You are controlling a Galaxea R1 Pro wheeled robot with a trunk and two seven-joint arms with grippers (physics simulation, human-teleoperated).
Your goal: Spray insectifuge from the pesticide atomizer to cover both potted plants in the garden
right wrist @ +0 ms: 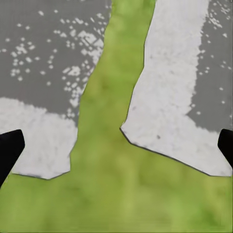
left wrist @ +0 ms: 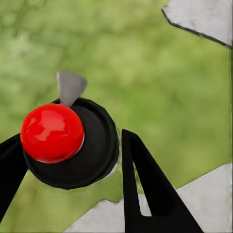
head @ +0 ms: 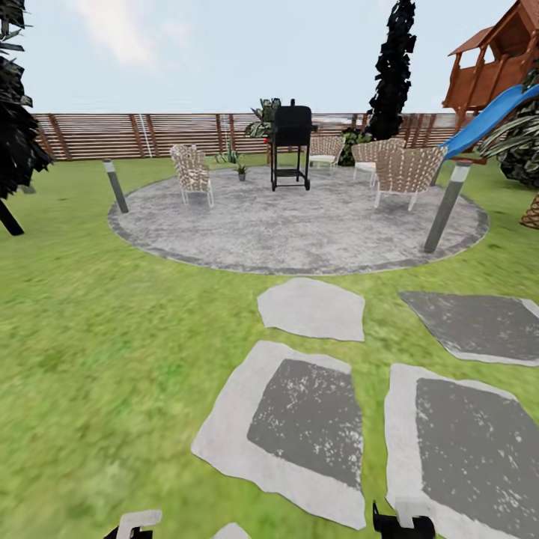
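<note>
The garden's lawn [head: 97,337] spreads wide and bare across the left of the head view, open ground running up to the brown slatted fence [head: 150,135]. Ahead lies the round gravel patio [head: 299,221], its curved edge meeting the grass, with wicker chairs [head: 408,172] and a black grill [head: 292,142] standing toward its far side and a grey bollard lamp [head: 445,206] leaning at its right rim, another [head: 116,186] at its left. A small potted plant [head: 241,171] sits far back on the patio between a chair and the grill. Nearer, irregular stepping slabs [head: 299,427] lie apart, strips of grass between them. At the bottom edge of the head view, the left gripper [head: 135,524] and the right gripper [head: 404,522] just show. In the left wrist view, the left gripper's dark fingers [left wrist: 145,194] clasp the pesticide atomizer [left wrist: 73,143], its red cap facing the camera, over grass. In the right wrist view, the right gripper's fingertips [right wrist: 9,150] stand wide apart, holding nothing, above a grass strip between two slabs [right wrist: 165,111].
</note>
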